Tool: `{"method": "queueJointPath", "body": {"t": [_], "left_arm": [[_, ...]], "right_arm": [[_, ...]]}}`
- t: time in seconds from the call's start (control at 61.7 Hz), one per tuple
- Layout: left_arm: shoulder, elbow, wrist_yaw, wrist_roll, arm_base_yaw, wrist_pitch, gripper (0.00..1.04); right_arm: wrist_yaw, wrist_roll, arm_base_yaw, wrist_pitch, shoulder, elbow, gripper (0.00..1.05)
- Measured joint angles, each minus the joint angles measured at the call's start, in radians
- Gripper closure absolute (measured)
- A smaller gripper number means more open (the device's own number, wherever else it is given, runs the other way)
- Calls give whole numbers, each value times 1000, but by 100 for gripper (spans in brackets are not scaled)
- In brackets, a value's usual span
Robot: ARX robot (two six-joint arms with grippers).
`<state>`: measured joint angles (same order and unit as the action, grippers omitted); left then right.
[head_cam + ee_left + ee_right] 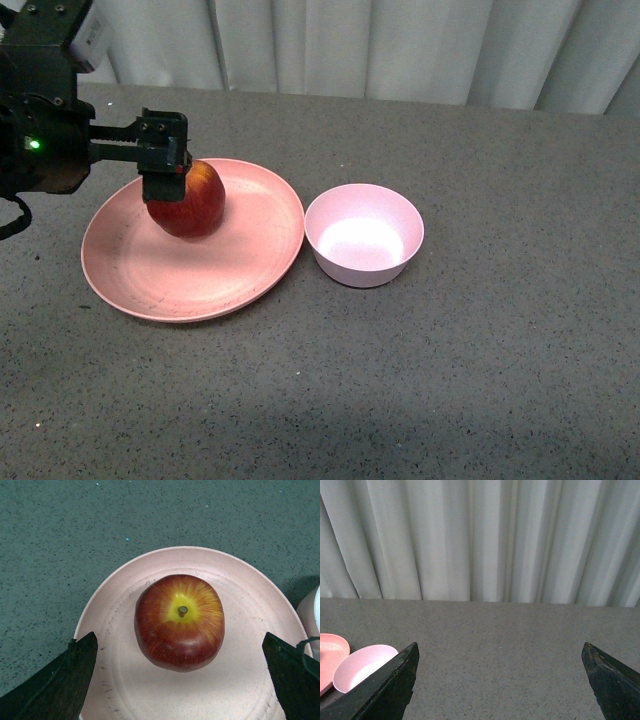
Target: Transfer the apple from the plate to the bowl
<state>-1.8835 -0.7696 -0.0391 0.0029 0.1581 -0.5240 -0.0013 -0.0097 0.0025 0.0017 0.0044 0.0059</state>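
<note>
we see the apple sitting on the plate, a little toward the plate's far side, upright with its stem pointing up. in the left wrist view the apple shows a yellow patch round the stem and dark red, glossy flanks, and the plate spreads out under it on every side. the left claw hangs right over the apple, hiding its upper left part in the front view. it is released: its two dark fingers stand wide apart, one on each side of the apple, and neither touches the fruit. a small green light glows on the left arm behind the claw.

the bowl stands on the table just beside the plate, on its right. the two rims come very close, and we cannot tell whether they touch. a sliver of the bowl shows at the edge of the left wrist view too.

the right claw we see only through its own camera. it is released as well, its fingers spread wide with bare table between them. it is well apart from the dishes: the bowl and a bit of the plate sit at one edge of that view. a pale pleated curtain hangs behind the table.
</note>
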Motion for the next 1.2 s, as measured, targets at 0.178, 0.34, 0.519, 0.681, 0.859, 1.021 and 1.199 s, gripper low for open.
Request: {"method": "queueJointPath", "body": {"t": [0.178, 0.34, 0.519, 0.681, 0.859, 1.021, 1.199], "left_arm": [[-47, -62, -27, -23, 15, 63, 7], [-88, -103, -42, -52, 18, 85, 7], [-151, -146, -18, -47, 18, 92, 7], [-185, -175, -13, -41, 16, 108, 7], [-206, -190, -13, -41, 14, 118, 11], [-211, -192, -14, -36, 11, 119, 34], [-185, -171, -19, -43, 24, 93, 38]], "right_arm": [[0, 0, 0, 0, 0, 0, 9], [0, 0, 0, 0, 0, 0, 9], [0, 0, 0, 0, 0, 0, 9], [0, 0, 0, 0, 0, 0, 9], [0, 0, 0, 0, 0, 0, 9], [0, 0, 0, 0, 0, 0, 9], [0, 0, 0, 0, 0, 0, 9]]}}
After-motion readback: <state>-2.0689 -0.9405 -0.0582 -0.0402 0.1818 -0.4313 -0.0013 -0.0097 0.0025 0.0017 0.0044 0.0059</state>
